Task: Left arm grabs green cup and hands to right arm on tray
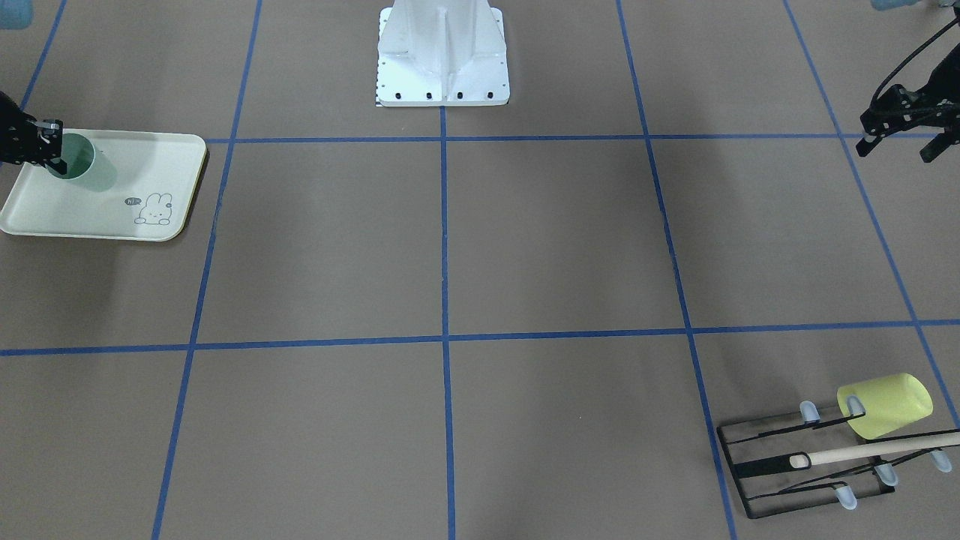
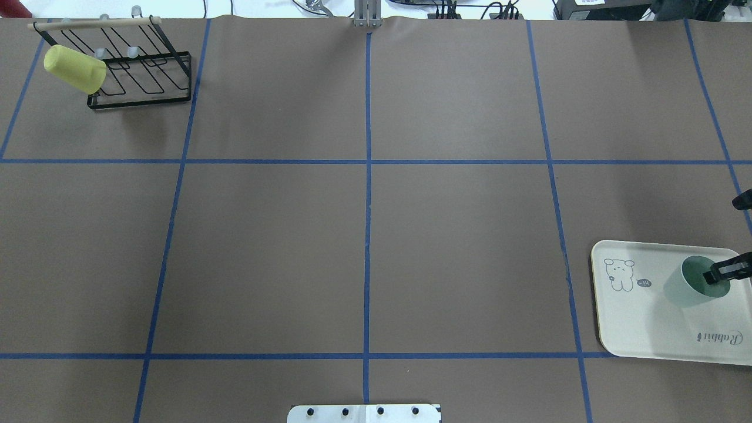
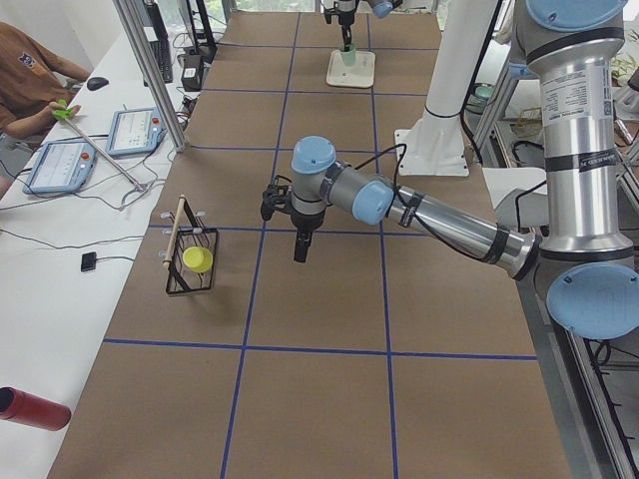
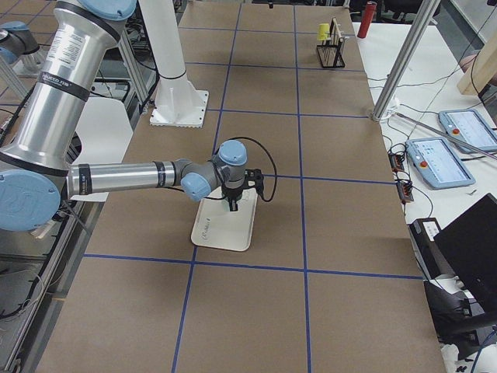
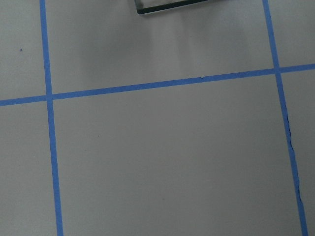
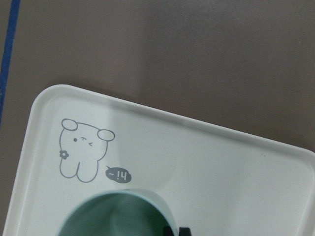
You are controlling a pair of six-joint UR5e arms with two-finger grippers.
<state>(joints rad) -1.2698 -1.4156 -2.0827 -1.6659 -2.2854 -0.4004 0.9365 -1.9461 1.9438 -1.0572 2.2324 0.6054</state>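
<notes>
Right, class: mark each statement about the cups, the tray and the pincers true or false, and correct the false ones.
1. The green cup is over the tray. True.
2. The left pincer holds the green cup. False: it is open and empty; the right pincer grips the cup's rim.
3. The yellow cup hangs on the rack. True.
4. The rack stands on the tray. False: it stands on the table, far from the tray.
5. The tray shows a rabbit drawing. True.
</notes>
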